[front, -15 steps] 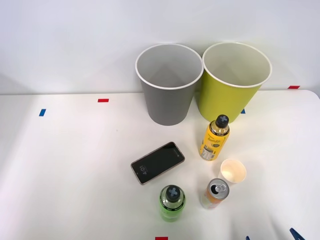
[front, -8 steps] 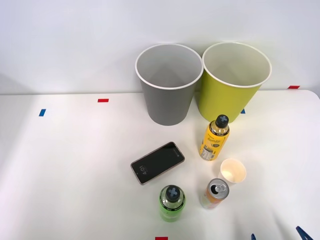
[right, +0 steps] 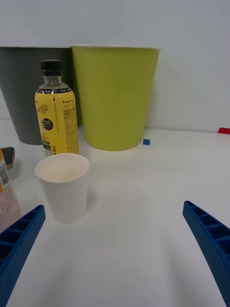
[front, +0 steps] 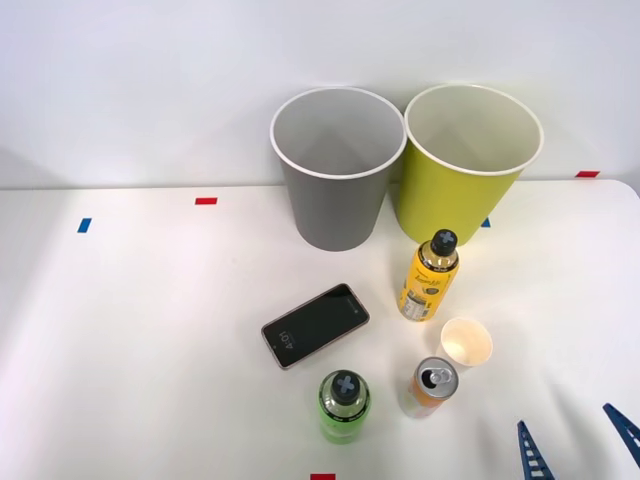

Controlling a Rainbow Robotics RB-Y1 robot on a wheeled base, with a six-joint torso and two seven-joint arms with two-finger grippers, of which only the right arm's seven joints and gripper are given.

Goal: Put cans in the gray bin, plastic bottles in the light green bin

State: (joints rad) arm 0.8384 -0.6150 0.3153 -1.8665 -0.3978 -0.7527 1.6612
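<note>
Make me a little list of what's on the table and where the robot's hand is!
bins: tall gray wastebasket beside tall yellow-green wastebasket, at the table's far edge
bottles: yellow-label plastic bottle, bright green plastic bottle, both upright
can: small orange drink can, upright
extras: pale paper cup, dark phone
right hand: open, holding nothing, at the table's near right

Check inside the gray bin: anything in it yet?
Gray bin shows only a pale inner wall, no items visible; its near rim hides the bottom. The can stands on the table.
</note>
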